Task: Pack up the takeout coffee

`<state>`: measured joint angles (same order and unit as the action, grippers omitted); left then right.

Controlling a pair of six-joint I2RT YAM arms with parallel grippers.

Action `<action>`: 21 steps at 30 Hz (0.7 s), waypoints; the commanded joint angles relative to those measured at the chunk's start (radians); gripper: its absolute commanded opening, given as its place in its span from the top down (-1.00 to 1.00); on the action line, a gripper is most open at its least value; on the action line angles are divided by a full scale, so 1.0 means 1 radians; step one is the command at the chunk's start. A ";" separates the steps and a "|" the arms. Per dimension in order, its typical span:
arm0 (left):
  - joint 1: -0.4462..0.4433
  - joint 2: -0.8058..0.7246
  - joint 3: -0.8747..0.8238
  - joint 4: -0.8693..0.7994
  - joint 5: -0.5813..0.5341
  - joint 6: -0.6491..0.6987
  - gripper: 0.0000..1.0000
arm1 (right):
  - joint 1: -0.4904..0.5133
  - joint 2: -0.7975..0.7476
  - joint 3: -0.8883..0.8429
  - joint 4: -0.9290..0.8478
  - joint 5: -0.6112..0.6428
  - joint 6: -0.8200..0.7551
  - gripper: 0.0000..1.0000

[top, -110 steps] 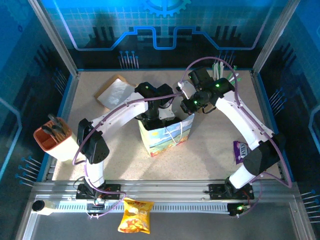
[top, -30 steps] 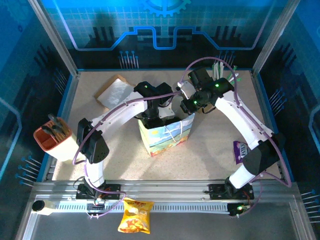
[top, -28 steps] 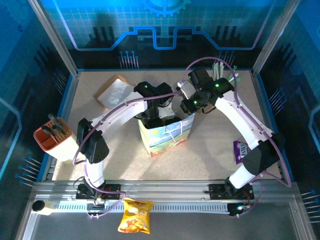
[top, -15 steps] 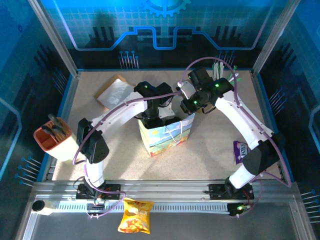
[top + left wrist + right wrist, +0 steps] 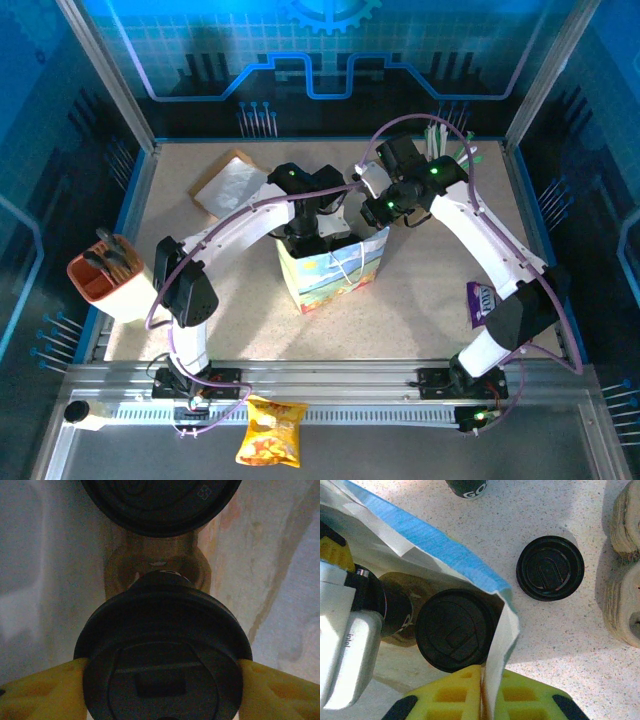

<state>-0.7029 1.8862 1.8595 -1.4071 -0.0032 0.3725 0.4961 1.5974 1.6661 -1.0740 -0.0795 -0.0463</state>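
The takeout coffee (image 5: 162, 645) shows as a round black lid low inside the paper bag (image 5: 335, 275). My left gripper (image 5: 162, 680) is down in the bag, and its yellow fingers (image 5: 45, 690) press against both sides of that lid. A second black lid (image 5: 160, 500) stands just beyond it, seen as a lidded cup (image 5: 452, 630) in the right wrist view. My right gripper (image 5: 492, 690) is shut on the bag's white upper edge (image 5: 502, 630) and holds the mouth open. From above, the left wrist (image 5: 305, 215) covers the bag's opening, with the right gripper (image 5: 380, 222) at its right rim.
A black lid (image 5: 550, 567) lies on the table just outside the bag, a dark cup (image 5: 467, 487) beyond it and wooden pieces (image 5: 625, 580) to the right. An orange utensil holder (image 5: 105, 272) stands far left, napkins (image 5: 232, 185) back left, a purple packet (image 5: 480, 300) right.
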 commanded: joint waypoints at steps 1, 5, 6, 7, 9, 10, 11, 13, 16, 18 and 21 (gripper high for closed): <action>0.007 0.005 -0.005 0.005 0.024 0.012 0.03 | -0.011 0.007 -0.006 -0.017 -0.006 -0.014 0.75; 0.009 0.007 -0.005 0.007 0.028 0.013 0.03 | -0.011 0.008 -0.005 -0.017 -0.007 -0.015 0.75; 0.008 0.007 -0.005 0.009 0.029 0.012 0.03 | -0.011 0.007 -0.005 -0.017 -0.008 -0.015 0.75; 0.009 0.009 -0.006 0.010 0.028 0.012 0.03 | -0.012 0.009 -0.003 -0.019 -0.008 -0.015 0.75; 0.010 0.010 -0.006 0.009 0.028 0.014 0.03 | -0.011 0.011 -0.002 -0.019 -0.009 -0.014 0.75; 0.010 0.010 -0.006 0.010 0.029 0.014 0.04 | -0.011 0.009 -0.003 -0.018 -0.008 -0.015 0.75; 0.010 0.010 -0.006 0.009 0.030 0.014 0.03 | -0.011 0.010 -0.002 -0.019 -0.009 -0.015 0.75; 0.011 0.011 -0.005 0.011 0.032 0.013 0.04 | -0.012 0.011 -0.002 -0.018 -0.010 -0.016 0.75; 0.012 0.013 -0.005 0.010 0.032 0.013 0.04 | -0.011 0.010 -0.002 -0.019 -0.010 -0.016 0.75; 0.013 0.013 -0.005 0.010 0.032 0.014 0.04 | -0.011 0.012 -0.002 -0.018 -0.010 -0.016 0.75; 0.012 0.014 -0.006 0.011 0.031 0.015 0.04 | -0.012 0.014 0.000 -0.018 -0.011 -0.015 0.75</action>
<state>-0.6994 1.8862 1.8595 -1.3991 -0.0021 0.3729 0.4961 1.5978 1.6661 -1.0740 -0.0799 -0.0467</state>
